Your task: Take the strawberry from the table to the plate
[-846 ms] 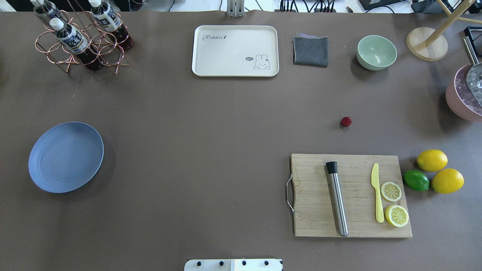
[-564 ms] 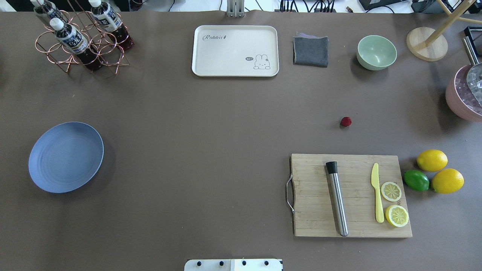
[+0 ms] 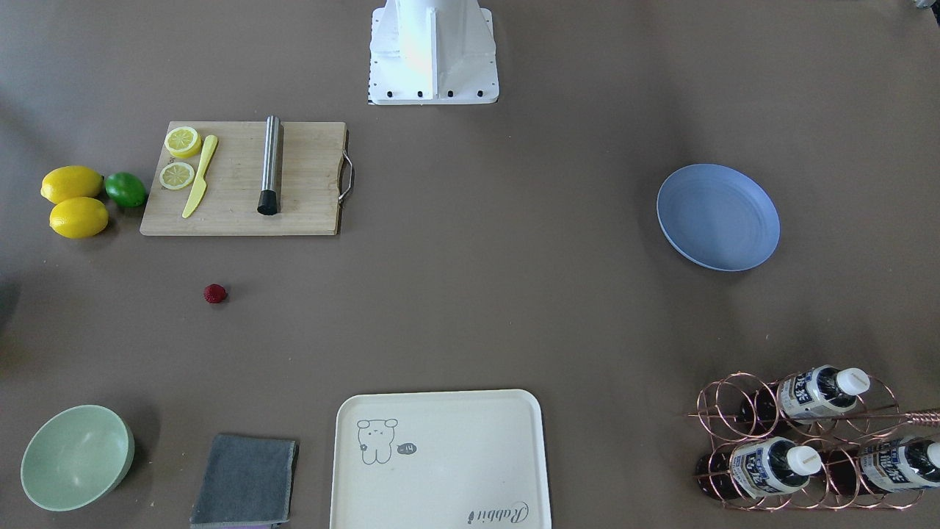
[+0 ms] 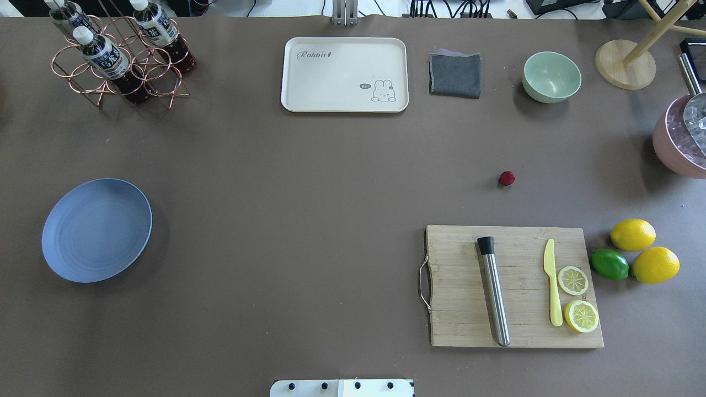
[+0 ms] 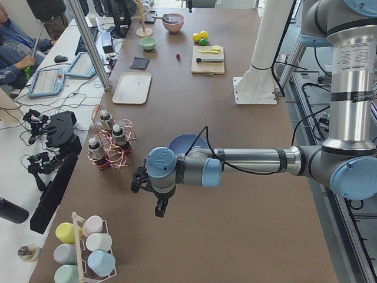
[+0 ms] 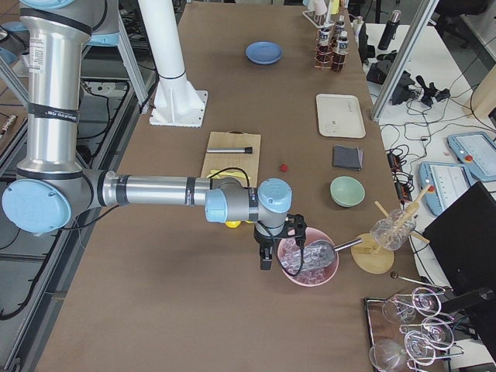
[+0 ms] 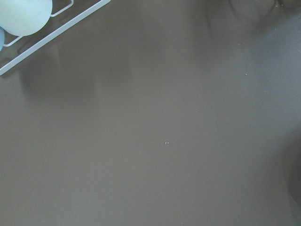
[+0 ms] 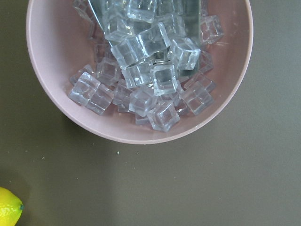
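The strawberry (image 4: 506, 177) (image 3: 214, 294) lies alone on the brown table (image 4: 309, 182), just beyond the cutting board. Far across the table, on my left side, rests the light-blue plate (image 4: 96, 230) (image 3: 717, 217) with nothing in it. Neither gripper shows in the overhead or front views. In the exterior left view my left gripper (image 5: 160, 209) hangs over bare table past the plate (image 5: 179, 141). The exterior right view has my right gripper (image 6: 266, 262) beside a pink bowl, well away from the strawberry (image 6: 284, 166). I cannot tell whether either is open or shut.
A cutting board (image 4: 513, 286) carries a metal muddler, a yellow knife and lemon slices. Two lemons and a lime (image 4: 609, 263) lie to its right. A pink bowl of ice cubes (image 8: 141, 70), green bowl (image 4: 551, 76), grey cloth, cream tray (image 4: 345, 74) and bottle rack (image 4: 118, 55) stand around.
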Robot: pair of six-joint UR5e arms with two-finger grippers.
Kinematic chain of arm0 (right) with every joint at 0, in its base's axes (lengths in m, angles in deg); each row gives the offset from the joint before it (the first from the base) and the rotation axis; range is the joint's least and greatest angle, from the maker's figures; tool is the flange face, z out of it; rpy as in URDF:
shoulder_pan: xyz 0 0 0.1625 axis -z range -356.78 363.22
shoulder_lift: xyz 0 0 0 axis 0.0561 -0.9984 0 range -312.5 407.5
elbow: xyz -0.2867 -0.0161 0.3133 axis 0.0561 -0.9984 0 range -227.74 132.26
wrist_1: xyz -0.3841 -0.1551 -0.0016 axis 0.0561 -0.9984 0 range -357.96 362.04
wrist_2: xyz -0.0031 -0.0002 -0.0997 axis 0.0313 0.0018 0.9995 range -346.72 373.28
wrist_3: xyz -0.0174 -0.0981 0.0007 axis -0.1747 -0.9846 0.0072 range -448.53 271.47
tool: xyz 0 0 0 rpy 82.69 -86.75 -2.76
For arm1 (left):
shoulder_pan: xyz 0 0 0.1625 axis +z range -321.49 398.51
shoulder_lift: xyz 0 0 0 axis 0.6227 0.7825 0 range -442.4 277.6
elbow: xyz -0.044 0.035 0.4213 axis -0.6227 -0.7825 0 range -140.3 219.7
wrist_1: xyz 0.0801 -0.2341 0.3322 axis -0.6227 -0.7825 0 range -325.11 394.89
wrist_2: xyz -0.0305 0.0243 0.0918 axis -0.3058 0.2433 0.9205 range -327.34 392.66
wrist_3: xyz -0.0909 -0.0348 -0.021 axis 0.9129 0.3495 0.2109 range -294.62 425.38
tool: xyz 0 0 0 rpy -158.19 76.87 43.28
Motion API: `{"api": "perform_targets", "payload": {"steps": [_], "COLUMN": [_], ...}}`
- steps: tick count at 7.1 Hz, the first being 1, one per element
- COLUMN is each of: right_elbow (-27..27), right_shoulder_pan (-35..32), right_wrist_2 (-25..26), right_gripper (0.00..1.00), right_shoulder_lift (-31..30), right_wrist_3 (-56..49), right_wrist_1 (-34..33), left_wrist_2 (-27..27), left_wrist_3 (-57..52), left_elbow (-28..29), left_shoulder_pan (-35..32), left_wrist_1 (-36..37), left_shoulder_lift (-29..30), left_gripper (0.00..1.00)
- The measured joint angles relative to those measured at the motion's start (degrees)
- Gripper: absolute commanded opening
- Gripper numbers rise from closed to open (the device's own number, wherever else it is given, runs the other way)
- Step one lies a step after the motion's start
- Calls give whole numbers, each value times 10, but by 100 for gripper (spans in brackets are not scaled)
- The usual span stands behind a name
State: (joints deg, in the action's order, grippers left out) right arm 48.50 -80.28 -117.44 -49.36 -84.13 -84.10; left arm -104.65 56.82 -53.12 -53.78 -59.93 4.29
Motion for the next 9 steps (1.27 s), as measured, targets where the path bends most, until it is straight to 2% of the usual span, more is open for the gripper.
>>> {"api": "perform_targets", "payload": {"steps": [6,9], "right_elbow": [-1,-2], "right_shoulder_pan": [0,0], "right_wrist_2": [1,1], "right_gripper": [100,100], "right_shoulder_lift": [1,3], "right_wrist_3": [-1,1], "right_wrist_1": [-1,-1], "left_wrist_2": [1,0], "left_wrist_3": [3,0], "left_elbow": [-7,5], "left_shoulder_pan": [1,0], "left_wrist_1": [-7,-80], "left_shoulder_lift": [13,12], "left_gripper": [98,98]}}
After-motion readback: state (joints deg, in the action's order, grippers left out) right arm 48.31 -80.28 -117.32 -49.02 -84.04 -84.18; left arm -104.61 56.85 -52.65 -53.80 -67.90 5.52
